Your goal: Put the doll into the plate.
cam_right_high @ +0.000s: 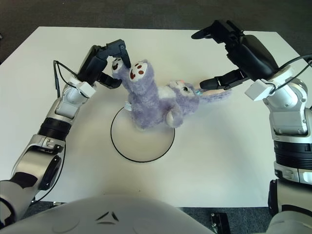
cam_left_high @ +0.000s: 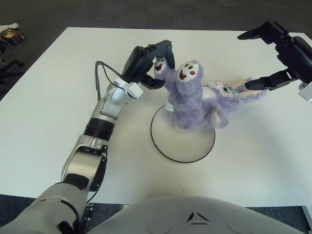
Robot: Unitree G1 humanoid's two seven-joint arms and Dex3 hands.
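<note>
A purple plush doll (cam_left_high: 195, 100) lies on its back with its feet up. Its lower body is over the far rim of the white, black-rimmed plate (cam_left_high: 185, 146), and its head and ears lie on the table to the right. My left hand (cam_left_high: 165, 73) is at the doll's left, fingers closed on one raised foot. My right hand (cam_left_high: 243, 61) hovers open at the far right, and its lower finger (cam_left_high: 265, 82) points at the doll's ear.
The white table (cam_left_high: 48, 112) extends wide on all sides of the plate, with dark floor beyond its edges. A small object (cam_left_high: 10, 34) lies on the floor at the far left. A black cable (cam_left_high: 97, 73) loops off my left forearm.
</note>
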